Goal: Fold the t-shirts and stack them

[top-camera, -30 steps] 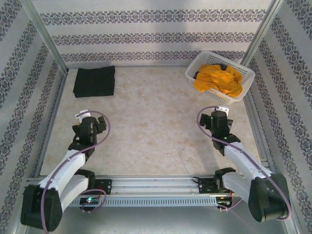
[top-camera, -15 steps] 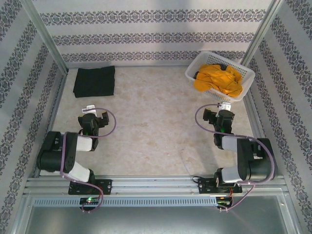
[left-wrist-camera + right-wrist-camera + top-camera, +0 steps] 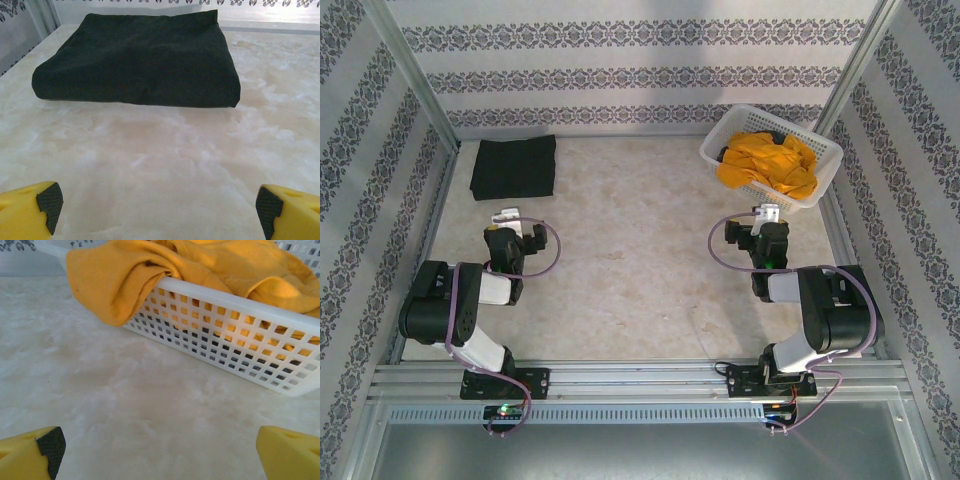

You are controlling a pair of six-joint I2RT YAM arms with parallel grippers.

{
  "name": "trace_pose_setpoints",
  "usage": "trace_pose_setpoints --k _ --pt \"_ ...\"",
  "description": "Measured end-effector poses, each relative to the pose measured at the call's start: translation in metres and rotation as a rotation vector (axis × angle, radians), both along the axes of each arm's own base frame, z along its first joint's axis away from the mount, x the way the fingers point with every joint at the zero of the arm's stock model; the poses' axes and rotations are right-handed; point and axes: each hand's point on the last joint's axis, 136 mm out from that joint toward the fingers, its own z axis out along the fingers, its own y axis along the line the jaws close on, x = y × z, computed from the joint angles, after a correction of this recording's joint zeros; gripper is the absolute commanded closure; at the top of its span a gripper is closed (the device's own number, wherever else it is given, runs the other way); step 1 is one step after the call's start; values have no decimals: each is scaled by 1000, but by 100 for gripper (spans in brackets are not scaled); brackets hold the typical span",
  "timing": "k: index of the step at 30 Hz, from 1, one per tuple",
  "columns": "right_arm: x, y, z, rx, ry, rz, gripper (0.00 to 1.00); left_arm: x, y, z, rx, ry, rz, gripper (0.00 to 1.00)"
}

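Note:
A black t-shirt (image 3: 514,167) lies folded flat at the table's far left corner; the left wrist view has this black t-shirt (image 3: 137,57) straight ahead. An orange-yellow t-shirt (image 3: 767,162) is bunched in the white basket (image 3: 815,190) at the far right, with one fold of the orange-yellow t-shirt (image 3: 115,282) hanging over the basket (image 3: 235,335) rim. My left gripper (image 3: 506,222) hovers low over the table short of the black shirt, open and empty, yellow fingertips (image 3: 30,210) wide apart. My right gripper (image 3: 760,222) stands open and empty just before the basket.
Patterned walls and metal posts (image 3: 415,75) close in the table on three sides. The marbled tabletop (image 3: 630,250) stretches between the two arms. Both arms are folded back near their bases at the near rail (image 3: 640,375).
Both arms have stayed folded up near their bases. The grippers moved slightly farther from me. Both shirts lie as before.

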Motion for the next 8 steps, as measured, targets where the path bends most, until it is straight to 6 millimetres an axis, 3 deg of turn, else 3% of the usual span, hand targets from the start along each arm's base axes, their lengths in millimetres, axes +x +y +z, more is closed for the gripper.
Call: trace_pose_setpoints --k 8 --pt "0 0 0 -3 0 2 2 0 0 0 5 2 -1 0"
